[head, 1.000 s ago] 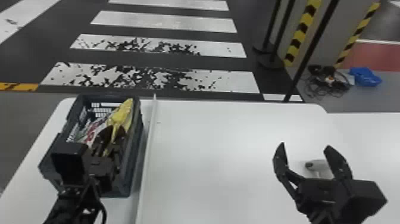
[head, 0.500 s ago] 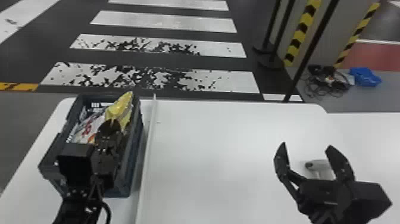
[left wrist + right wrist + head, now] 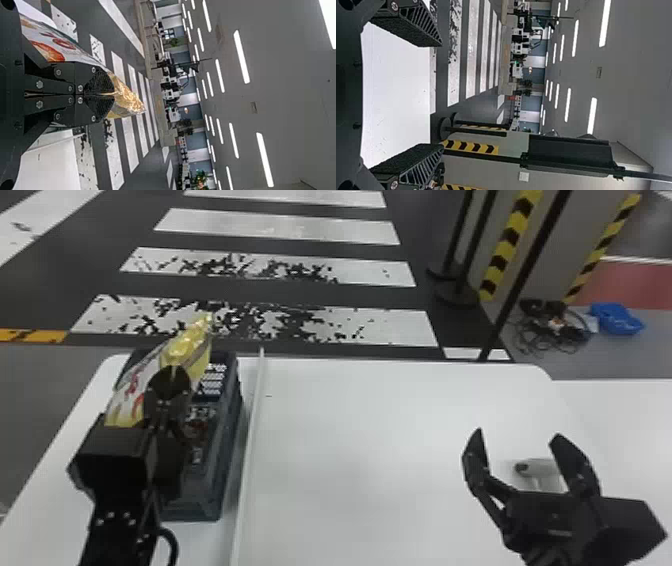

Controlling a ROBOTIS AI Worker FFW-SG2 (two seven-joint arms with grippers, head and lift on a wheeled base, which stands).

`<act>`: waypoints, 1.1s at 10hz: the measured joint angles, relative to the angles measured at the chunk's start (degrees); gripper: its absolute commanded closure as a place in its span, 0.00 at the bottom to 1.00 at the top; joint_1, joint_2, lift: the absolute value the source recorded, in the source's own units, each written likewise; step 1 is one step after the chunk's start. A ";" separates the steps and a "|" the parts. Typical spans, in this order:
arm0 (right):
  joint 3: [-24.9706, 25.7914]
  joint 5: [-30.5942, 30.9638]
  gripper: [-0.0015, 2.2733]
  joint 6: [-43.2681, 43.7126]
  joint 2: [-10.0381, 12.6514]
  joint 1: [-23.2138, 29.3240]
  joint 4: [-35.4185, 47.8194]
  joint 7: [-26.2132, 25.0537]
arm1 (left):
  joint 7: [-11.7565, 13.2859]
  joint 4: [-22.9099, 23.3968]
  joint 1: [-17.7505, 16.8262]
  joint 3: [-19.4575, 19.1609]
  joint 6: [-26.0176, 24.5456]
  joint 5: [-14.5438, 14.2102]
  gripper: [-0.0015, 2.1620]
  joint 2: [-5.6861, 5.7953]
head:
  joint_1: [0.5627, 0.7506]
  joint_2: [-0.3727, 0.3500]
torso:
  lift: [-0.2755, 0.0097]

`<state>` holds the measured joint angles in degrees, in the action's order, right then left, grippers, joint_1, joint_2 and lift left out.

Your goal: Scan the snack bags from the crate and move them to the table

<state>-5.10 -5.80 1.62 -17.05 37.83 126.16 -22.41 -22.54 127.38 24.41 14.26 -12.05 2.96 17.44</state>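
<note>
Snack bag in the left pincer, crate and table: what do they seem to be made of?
Snack bag: probably thin, foil-like plastic film, glossy; its crinkled gold end glints.
Crate: likely hard moulded plastic, dark grey and fairly dull; the neat rows of slots in its wall suggest that.
Table: smooth white top, perhaps laminate or plastic; no grain shows, so I can't tell which.

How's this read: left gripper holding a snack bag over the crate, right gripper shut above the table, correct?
No: the right gripper above the table is wide open, as the head view shows. The left gripper does hold a snack bag over the crate.
</note>
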 measured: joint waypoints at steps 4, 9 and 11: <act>-0.08 0.00 0.04 0.00 -0.06 0.13 0.14 0.00 | 0.82 2.48 0.06 2.42 -1.78 2.28 0.85 0.75 | 0.70 0.36 | 0.63; 0.01 -0.06 0.04 -0.24 -0.10 -0.30 0.13 0.00 | 2.67 3.44 -1.97 8.56 -4.55 5.14 0.85 0.71 | 0.70 0.25 | 0.63; 0.01 -0.09 0.05 -0.45 -0.17 -0.50 0.02 0.00 | 2.82 4.46 -3.17 11.31 -7.04 8.38 0.84 0.76 | 0.70 0.22 | 0.63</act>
<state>-5.09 -5.89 1.17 -17.22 37.33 126.18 -22.41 -19.72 131.84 21.25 25.57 -19.09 11.34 18.19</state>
